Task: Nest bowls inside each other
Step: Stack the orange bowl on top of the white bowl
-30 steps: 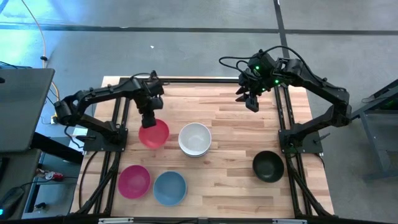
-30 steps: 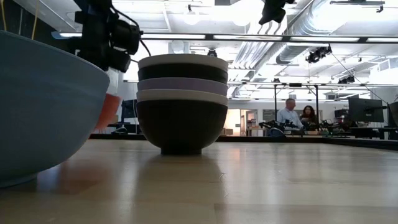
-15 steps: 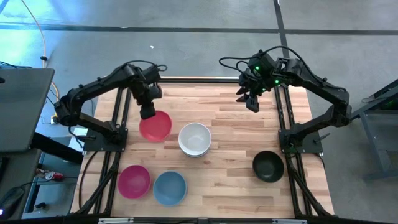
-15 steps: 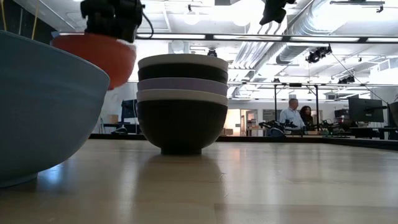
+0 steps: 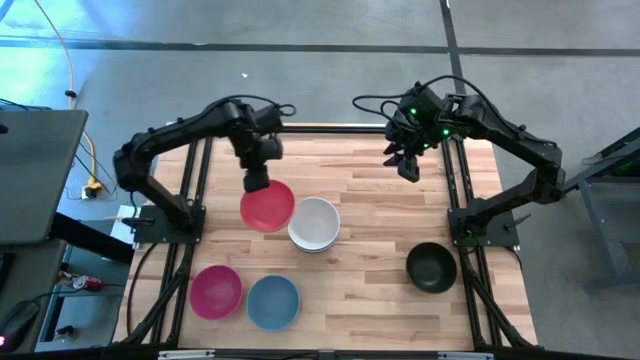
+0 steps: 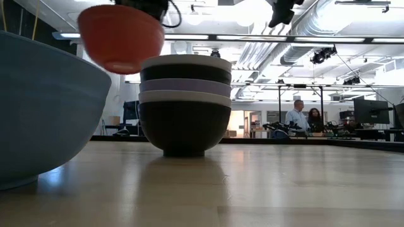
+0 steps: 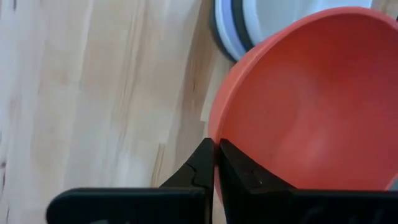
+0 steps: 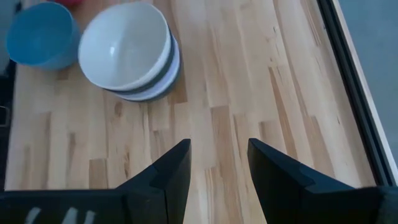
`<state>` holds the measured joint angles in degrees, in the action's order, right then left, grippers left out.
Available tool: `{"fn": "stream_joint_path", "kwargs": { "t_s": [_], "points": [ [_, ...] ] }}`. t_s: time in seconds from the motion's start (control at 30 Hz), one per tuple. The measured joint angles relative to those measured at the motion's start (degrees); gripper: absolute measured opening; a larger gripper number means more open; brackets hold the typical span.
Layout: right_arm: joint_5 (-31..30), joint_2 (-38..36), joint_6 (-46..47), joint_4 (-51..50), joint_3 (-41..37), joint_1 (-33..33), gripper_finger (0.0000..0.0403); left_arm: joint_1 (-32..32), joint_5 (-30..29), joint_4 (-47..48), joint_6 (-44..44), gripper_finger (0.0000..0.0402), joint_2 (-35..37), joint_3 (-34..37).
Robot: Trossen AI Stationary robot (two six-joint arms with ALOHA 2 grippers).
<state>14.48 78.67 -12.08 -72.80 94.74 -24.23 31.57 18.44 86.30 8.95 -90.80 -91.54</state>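
Pale wooden planks make up the table [image 5: 370, 215], on which a stack of bowls [image 5: 314, 224] stands near the middle, white on top, with black, lavender, white and black layers told apart in the low view. Four loose bowls can be counted: a red bowl [image 5: 267, 205], a pink bowl [image 5: 216, 291], a blue bowl [image 5: 273, 302] and a lone black bowl [image 5: 431, 267]. The red bowl is held off the table just beside the stack, its rim pinched by the closed left gripper [image 7: 216, 163]. It should be centred over the white rim, kept level and lowered before release, since an off-centre drop could tip the stack. The right gripper [image 5: 407, 165] waits partly open and empty over the far edge
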Motion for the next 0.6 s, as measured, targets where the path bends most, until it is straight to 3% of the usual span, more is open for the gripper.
{"fn": "stream_joint_path", "kwargs": {
  "t_s": [0.4, 0.6],
  "points": [
    [-2.01, 0.00, -0.94, -3.32, 0.00, 0.00, 0.0152, -5.87, 0.09, 3.69, 0.79, 0.0000, -15.77, -23.15],
    [-2.26, -0.93, -1.51, -3.71, 0.00, -1.01, 0.0152, -8.03, 0.24, 3.71, 1.37, 0.0000, -21.56, -27.73]
  ]
}}
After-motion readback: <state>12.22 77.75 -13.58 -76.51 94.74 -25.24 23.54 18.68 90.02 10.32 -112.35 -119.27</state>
